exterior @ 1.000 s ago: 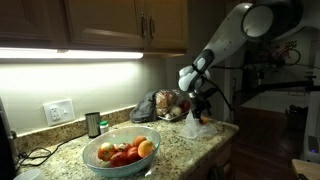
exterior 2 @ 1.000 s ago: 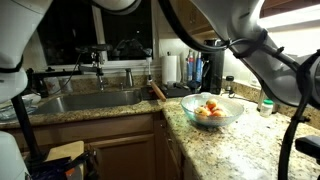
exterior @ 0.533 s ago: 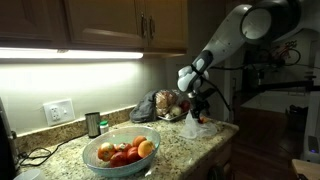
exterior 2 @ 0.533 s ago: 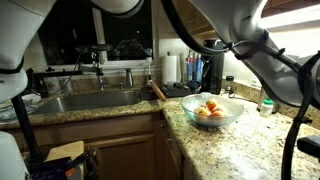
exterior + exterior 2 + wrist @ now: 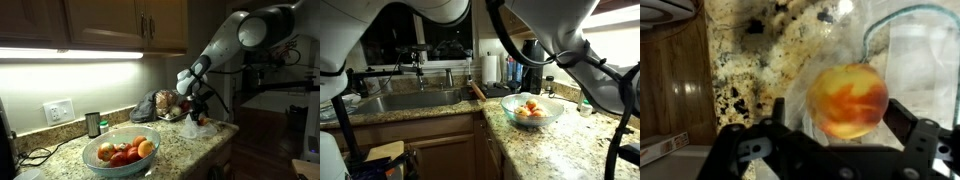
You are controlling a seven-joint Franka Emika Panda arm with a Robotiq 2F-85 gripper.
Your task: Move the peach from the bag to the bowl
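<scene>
The peach (image 5: 848, 100), orange-yellow with red streaks, sits between my gripper's (image 5: 845, 112) two black fingers in the wrist view, and the fingers are open. A clear plastic bag (image 5: 910, 45) lies below it on the speckled granite counter. In an exterior view my gripper (image 5: 197, 104) hangs just above that bag (image 5: 197, 128) near the counter's end. The clear glass bowl (image 5: 97, 150), which holds several pieces of fruit, stands on the counter apart from the gripper. The bowl shows in both exterior views (image 5: 552, 109).
A second bag of produce (image 5: 160, 104) lies against the back wall behind the gripper. A dark canister (image 5: 93, 124) stands behind the bowl, near a wall outlet (image 5: 58, 111). A sink (image 5: 410, 101) and a paper towel roll (image 5: 492, 68) are further along the counter.
My arm's upper links have shifted slightly to the left. The gripper stays above the bag. The bowl and bags have not moved.
</scene>
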